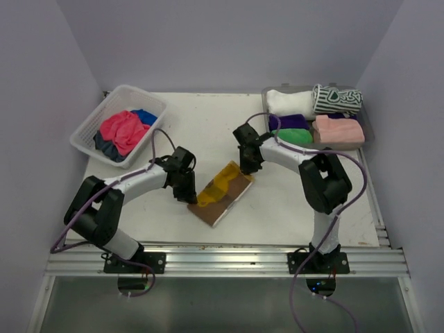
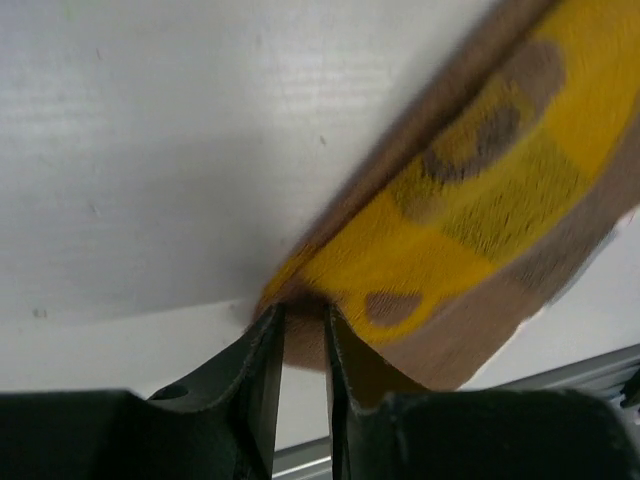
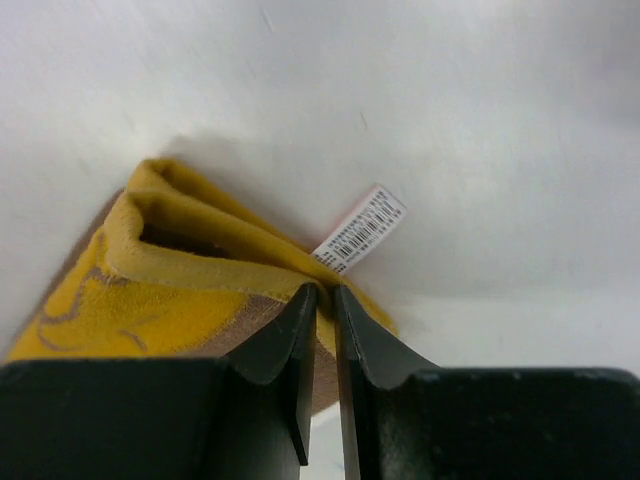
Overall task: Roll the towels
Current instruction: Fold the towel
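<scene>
The napped yellow-and-brown towel (image 1: 223,192), folded into a long flat strip, lies mid-way across the matte white bench (image 1: 208,132). The left hand (image 2: 302,314) pinches its near corner. The right hand (image 3: 322,292) nips the far folded edge beside a white label (image 3: 360,230).

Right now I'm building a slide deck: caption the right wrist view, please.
Right gripper pinching the folded yellow-and-brown towel beside its barcode tag on the white table.

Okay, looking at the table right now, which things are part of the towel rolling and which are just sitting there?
Part of the job: yellow-and-brown towel, pinched by the left end effector and right end effector; loose towels in the white basket; rolled towels in the grey tray.
Just sitting there: white basket; grey tray.
</scene>
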